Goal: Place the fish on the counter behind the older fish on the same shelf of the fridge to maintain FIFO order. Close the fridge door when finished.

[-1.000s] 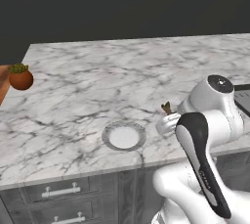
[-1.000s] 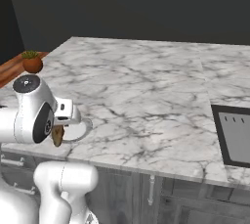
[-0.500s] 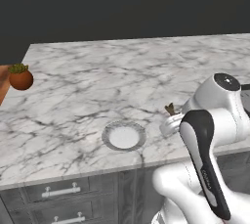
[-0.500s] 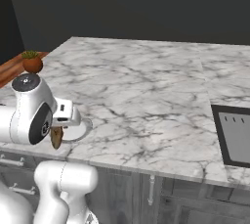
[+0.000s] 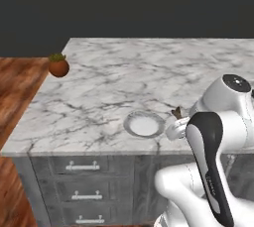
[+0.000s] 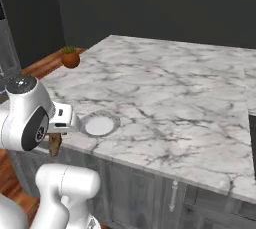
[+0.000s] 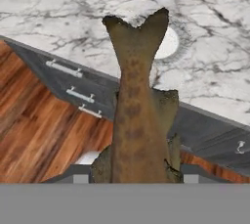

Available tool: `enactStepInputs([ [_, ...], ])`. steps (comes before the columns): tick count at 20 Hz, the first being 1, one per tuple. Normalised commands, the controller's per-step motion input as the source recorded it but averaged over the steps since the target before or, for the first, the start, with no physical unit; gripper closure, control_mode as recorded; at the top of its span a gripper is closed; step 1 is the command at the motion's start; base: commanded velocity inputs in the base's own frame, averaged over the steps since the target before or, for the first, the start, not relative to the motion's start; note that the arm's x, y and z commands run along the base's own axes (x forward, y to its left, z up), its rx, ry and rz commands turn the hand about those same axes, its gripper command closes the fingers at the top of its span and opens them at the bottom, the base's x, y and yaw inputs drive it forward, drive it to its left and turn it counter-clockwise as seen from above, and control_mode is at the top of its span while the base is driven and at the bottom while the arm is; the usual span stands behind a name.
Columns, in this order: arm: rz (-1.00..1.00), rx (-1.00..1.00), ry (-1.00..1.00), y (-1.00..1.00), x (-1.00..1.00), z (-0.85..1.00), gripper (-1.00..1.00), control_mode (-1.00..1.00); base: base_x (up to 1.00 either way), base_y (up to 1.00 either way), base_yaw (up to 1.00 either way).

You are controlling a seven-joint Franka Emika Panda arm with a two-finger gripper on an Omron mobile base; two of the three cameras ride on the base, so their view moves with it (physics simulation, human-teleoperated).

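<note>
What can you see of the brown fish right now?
The fish is dark mottled brown with a long, slender body and a forked tail. In the hand view it stands lengthwise out of the gripper, tail away from the hand and body clamped at its base. It is lifted off the counter, at the front edge beside a round white dish, with drawers and wood floor below. From the left base view just its tail tip pokes past the wrist.

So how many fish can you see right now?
1: the brown fish, held in the pincer just off the counter edge, tail up. The older fish isn't in these views.
</note>
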Motion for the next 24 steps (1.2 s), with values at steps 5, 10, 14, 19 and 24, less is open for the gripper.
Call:
enactStepInputs([
  [5,0.00,0.00,0.00,0.00,0.00,0.00,1.00,1.00,-0.26,0.47,0.70],
  [10,0.00,0.00,0.00,0.00,0.00,0.00,1.00,1.00,-0.03,0.55,0.69],
  [14,0.00,0.00,0.00,0.00,0.00,0.00,1.00,1.00,0.68,0.52,0.42],
  [19,0.00,0.00,0.00,0.00,0.00,0.00,1.00,1.00,1.00,0.68,0.10],
  [24,0.00,0.00,0.00,0.00,0.00,0.00,1.00,1.00,1.00,0.67,-0.03],
])
